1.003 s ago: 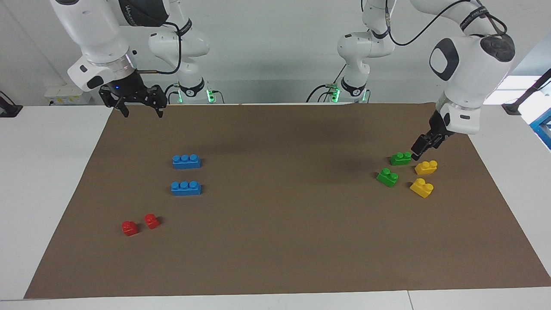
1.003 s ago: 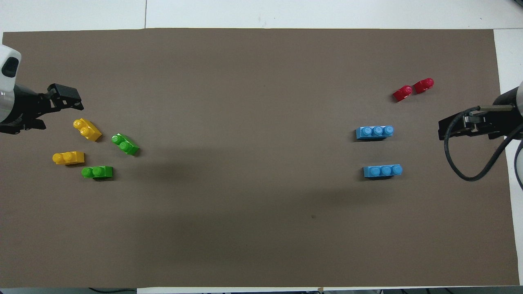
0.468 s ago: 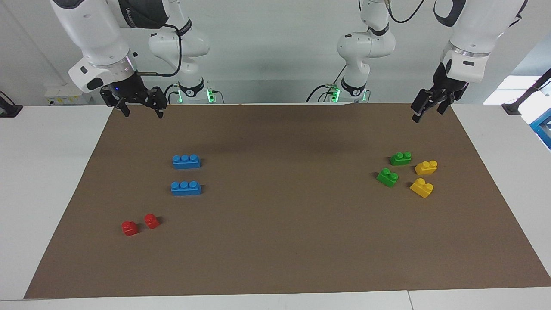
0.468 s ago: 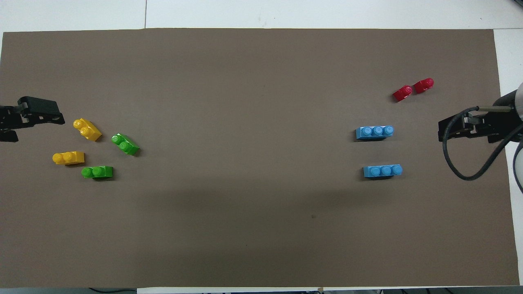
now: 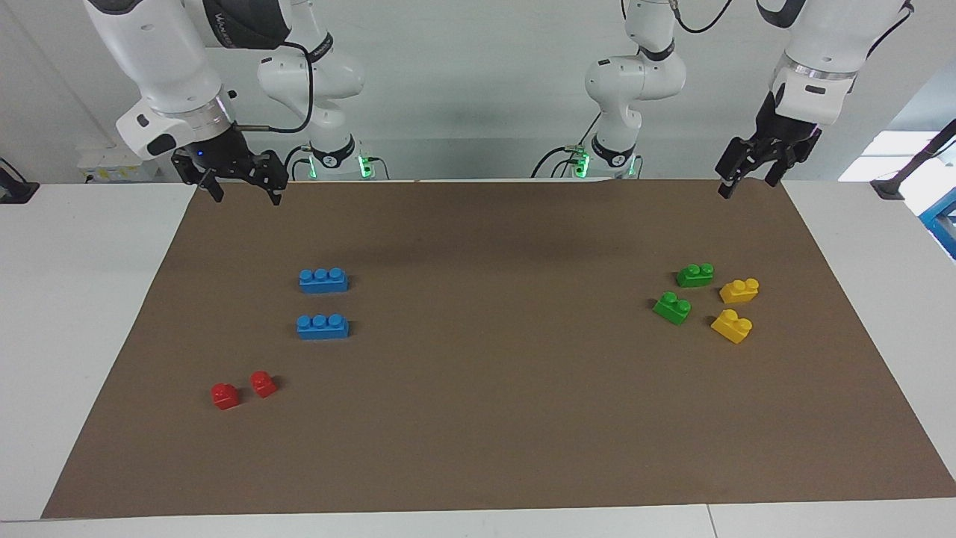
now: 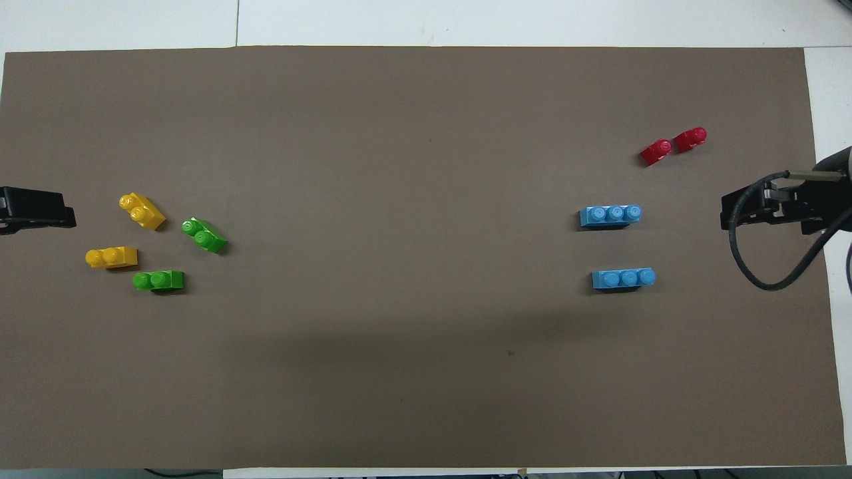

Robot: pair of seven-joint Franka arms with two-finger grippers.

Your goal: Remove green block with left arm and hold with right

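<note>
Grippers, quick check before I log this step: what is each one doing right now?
Left gripper: open, holding nothing, raised over one side of the mat.
Right gripper: open, empty, waiting over the mat's other side.

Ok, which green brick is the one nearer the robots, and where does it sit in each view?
Facing view: the nearer green block lies higher than the other green block, beside a yellow brick.
Overhead view: it is the lower green one, under that yellow brick.
Shared landmark: the two yellow bricks at the left arm's end of the table.
</note>
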